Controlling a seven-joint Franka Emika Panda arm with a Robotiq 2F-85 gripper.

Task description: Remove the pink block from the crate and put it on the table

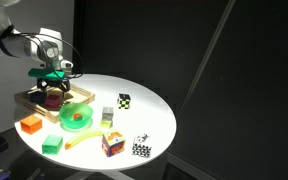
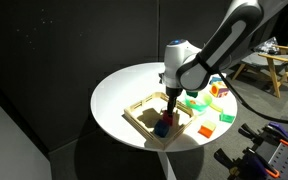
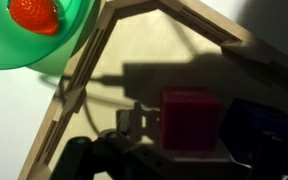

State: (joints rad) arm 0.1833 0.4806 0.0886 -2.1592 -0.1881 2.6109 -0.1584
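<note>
While the gripper (image 2: 168, 112) hangs low inside the crate (image 3: 79, 80), the wrist view shows one finger (image 3: 134, 122) just left of the pink block (image 3: 191, 118) — on the crate floor, blue block (image 3: 269, 130) close at its right — yet not whether the jaws grip it.

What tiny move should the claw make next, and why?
Probably ease down and close on the pink block. The claw hangs low over the crate, and the wrist view shows one finger right beside the block. The blue block sits close on the other side, so go gently.
</note>
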